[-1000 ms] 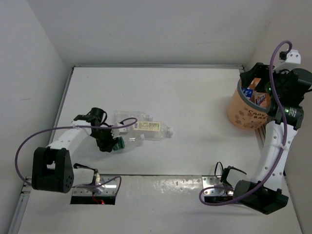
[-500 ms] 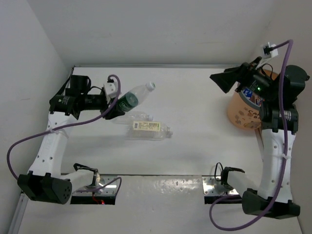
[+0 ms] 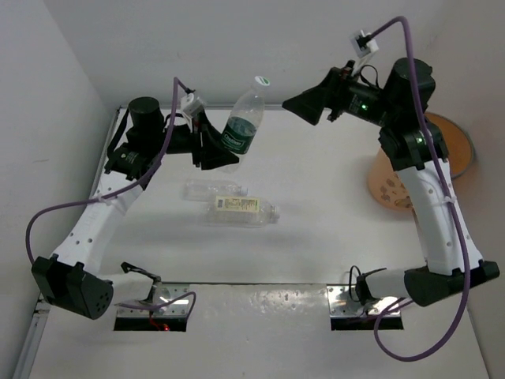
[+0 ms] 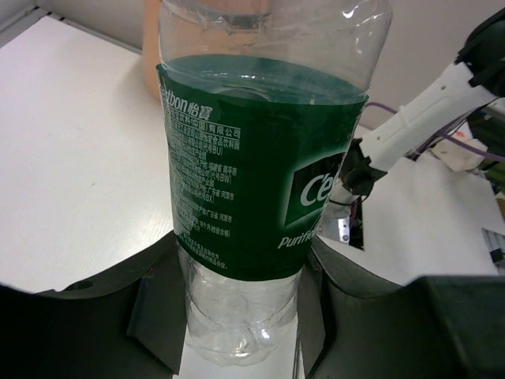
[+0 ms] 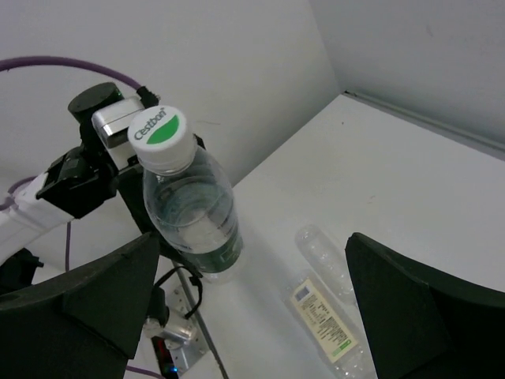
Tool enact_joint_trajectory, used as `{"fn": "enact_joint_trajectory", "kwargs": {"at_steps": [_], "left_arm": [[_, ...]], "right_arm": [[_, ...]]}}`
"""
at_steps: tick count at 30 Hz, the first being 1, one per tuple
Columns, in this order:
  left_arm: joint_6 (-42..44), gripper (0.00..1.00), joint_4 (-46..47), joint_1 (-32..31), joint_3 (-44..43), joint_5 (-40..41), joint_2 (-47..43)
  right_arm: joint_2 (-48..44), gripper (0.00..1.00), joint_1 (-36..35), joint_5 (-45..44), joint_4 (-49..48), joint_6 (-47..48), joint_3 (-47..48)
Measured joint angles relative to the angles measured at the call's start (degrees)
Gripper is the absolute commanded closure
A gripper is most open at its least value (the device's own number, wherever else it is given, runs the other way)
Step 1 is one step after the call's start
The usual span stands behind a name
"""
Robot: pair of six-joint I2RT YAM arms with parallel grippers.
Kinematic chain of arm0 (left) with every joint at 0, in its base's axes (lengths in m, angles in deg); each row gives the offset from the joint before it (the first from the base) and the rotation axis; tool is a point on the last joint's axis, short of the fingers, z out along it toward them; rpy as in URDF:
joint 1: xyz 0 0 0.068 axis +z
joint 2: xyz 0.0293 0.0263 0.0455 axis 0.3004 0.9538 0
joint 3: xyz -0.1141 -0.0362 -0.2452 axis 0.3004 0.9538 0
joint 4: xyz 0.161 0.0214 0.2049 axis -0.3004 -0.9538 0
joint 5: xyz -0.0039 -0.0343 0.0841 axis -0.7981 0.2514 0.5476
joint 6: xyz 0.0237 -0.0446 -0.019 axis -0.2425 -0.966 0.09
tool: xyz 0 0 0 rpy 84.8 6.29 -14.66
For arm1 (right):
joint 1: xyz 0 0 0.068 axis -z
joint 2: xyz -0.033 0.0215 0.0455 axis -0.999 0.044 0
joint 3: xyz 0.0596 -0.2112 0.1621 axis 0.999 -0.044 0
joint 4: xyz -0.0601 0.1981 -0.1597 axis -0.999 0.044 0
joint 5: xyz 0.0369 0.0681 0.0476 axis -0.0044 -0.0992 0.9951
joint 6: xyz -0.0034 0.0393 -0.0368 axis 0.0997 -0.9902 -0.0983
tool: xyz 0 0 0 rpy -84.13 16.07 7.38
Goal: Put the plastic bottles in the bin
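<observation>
Your left gripper (image 3: 215, 150) clamps the lower body of the green-labelled bottle (image 4: 252, 174), raised and tilted cap-first toward your right gripper (image 3: 302, 106), whose jaws stand wide and empty just beyond the cap. Two more bottles (image 3: 241, 207) lie on the table (image 3: 316, 237) below the left jaws. The bin (image 3: 385, 188) sits well to the right of the right jaws.

We count three bottles in sight: one green bottle (image 3: 241, 126) held off the bench (image 3: 316, 197), and one cream bottle (image 3: 241, 207) and one bare bottle (image 3: 207, 189) lying on it. One bin (image 3: 390, 185), its inside hidden from us, so no tally there. Two arms, one tool apiece: left tool (image 3: 221, 154), right tool (image 3: 293, 103).
</observation>
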Motion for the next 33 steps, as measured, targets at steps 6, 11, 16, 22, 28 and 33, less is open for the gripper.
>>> {"fn": "enact_joint_trajectory", "kwargs": {"at_steps": [6,11,16,22,28,33], "left_arm": [[-6.9,0.89,6.1,-1.4,1.9,-1.5,0.8],[-9.0,0.88,7.8,-1.8,2.4,-2.3,0.9],[-10.0,0.87,8.6,-1.8,3.8,-2.4,0.8],[-10.4,0.00,9.6,-1.7,5.5,-2.4,0.7],[-5.0,0.00,1.8,2.9,3.2,3.5,0.5],[2.4,0.00,-3.7,10.5,0.5,9.4,0.2]], "right_arm": [[4.2,0.00,-8.3,-5.6,2.9,3.0,5.2],[8.5,0.18,-12.6,-9.2,3.9,4.5,9.6],[11.1,0.51,-15.8,-11.2,4.1,5.9,11.3],[11.4,0.99,-16.0,-12.7,6.3,7.5,11.3],[8.5,1.00,-10.4,-20.3,10.5,14.7,11.3],[2.3,1.00,-0.1,-34.7,13.0,28.4,10.3]]}}
